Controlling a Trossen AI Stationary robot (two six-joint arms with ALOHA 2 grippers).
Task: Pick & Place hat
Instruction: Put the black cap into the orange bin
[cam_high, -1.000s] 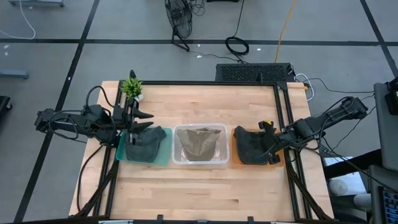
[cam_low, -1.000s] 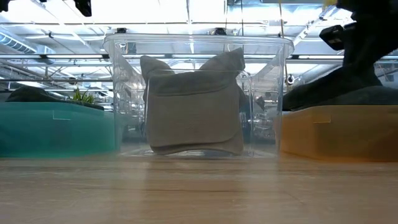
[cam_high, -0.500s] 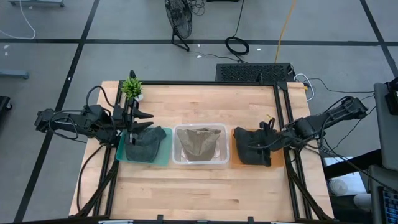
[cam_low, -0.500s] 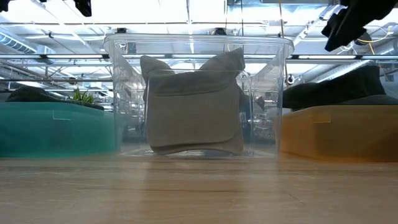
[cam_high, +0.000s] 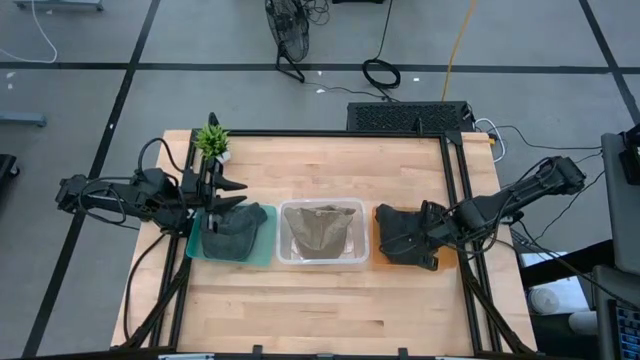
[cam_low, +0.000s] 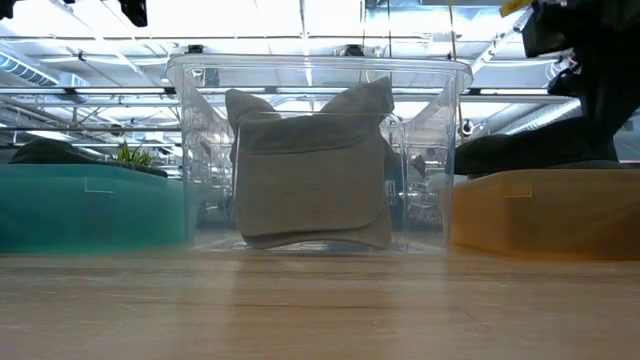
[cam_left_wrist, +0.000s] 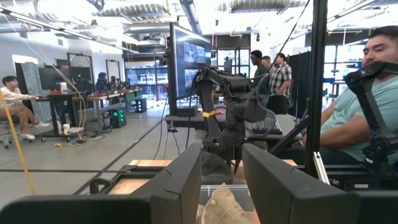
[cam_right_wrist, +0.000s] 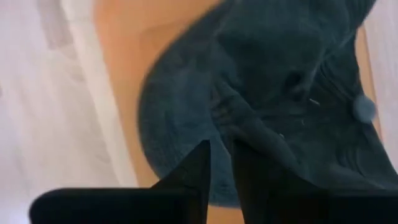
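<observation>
A dark hat (cam_high: 398, 233) lies in the orange bin (cam_low: 530, 210) at the table's right. My right gripper (cam_right_wrist: 221, 165) reaches down into that bin, and its fingers stand close together on the hat (cam_right_wrist: 267, 74). In the low view it shows as a dark mass (cam_low: 595, 70) over the hat (cam_low: 520, 152). A khaki hat (cam_high: 320, 232) stands in the clear bin (cam_low: 200, 150) at the middle. Another dark hat (cam_high: 236, 224) lies in the teal bin (cam_high: 262, 250). My left gripper (cam_high: 232, 195) hangs open above that bin's far edge, holding nothing. My right gripper pinches a raised fold of the dark hat's fabric (cam_right_wrist: 222, 127) between its two fingers. It comes from above, slanting in from the table's right. The hat lies in the orange bin, resting on the bin's floor; how many layers are caught I cannot tell.
A small green plant (cam_high: 212, 140) stands at the far left corner. The three bins sit side by side across the table's middle, with bare wood on their far and near sides. People show in the room beyond, in the left wrist view.
My right gripper rose clear of the dark hat, whose pulled-up part sank back flat into the orange bin. Then it rolled its wrist and came down onto the hat again, a little nearer the table's near edge.
</observation>
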